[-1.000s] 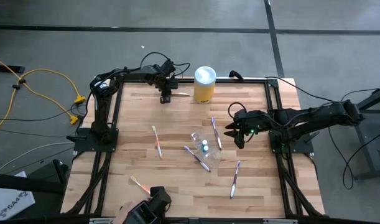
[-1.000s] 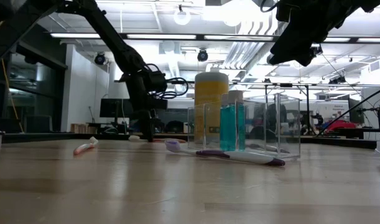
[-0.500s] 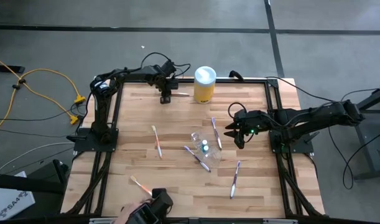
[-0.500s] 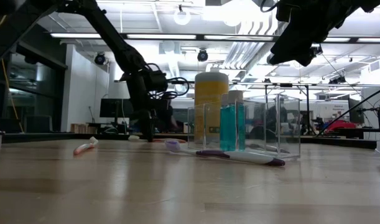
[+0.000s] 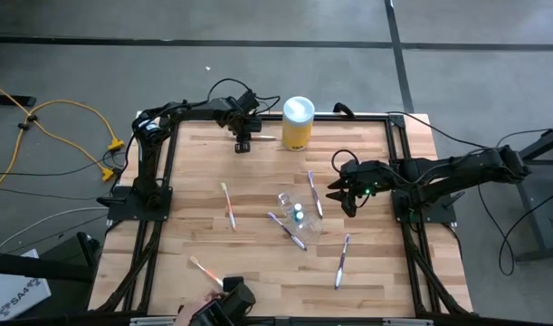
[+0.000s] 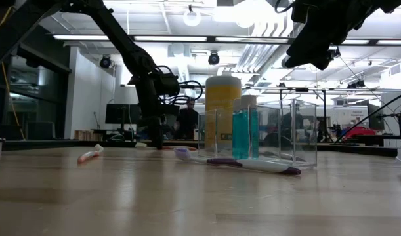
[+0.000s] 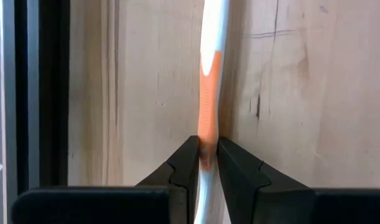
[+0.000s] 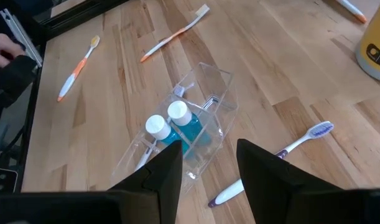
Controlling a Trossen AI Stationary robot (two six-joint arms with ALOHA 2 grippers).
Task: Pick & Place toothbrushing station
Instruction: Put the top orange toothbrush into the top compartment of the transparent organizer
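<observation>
The left wrist view is showing the left tool [image 7: 206, 163] open around a slim orange-and-white toothbrush [image 7: 208, 93] lying on the wooden desk [image 5: 258, 199]; from above this sits at the far edge beside the yellow canister with a white lid [image 5: 297, 123]. The right tool [image 8: 208, 163] is hanging spread above the clear plastic cup [image 8: 199, 115], which is standing upright with two small blue tubes [image 8: 177, 127] inside. Purple toothbrushes [image 5: 342, 259] are lying scattered around it.
</observation>
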